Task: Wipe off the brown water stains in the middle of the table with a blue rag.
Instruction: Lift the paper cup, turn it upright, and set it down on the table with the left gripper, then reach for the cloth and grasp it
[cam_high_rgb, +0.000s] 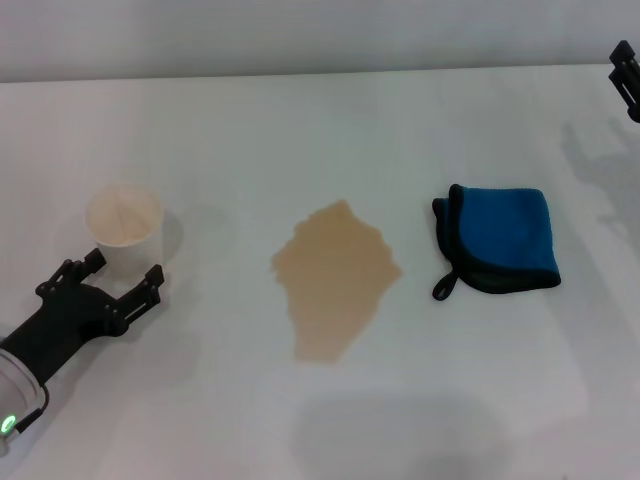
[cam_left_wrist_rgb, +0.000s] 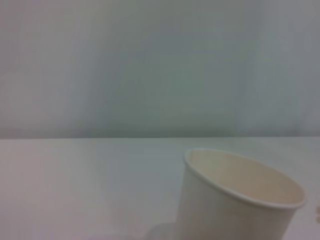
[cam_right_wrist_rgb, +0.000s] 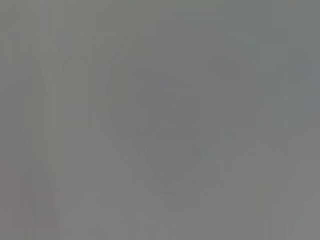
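The brown water stains (cam_high_rgb: 336, 278) form a tan patch with a jagged outline in the middle of the white table (cam_high_rgb: 300, 130). The blue rag (cam_high_rgb: 500, 238) lies folded to the right of the patch, its black loop pointing toward the front. My left gripper (cam_high_rgb: 120, 280) is open at the front left, just in front of a cream paper cup (cam_high_rgb: 126, 228) and holding nothing. My right gripper (cam_high_rgb: 626, 75) shows only as a dark tip at the far right edge, well behind the rag.
The paper cup stands upright and empty at the left, also close up in the left wrist view (cam_left_wrist_rgb: 235, 200). A pale wall runs behind the table's far edge. The right wrist view shows only a grey blur.
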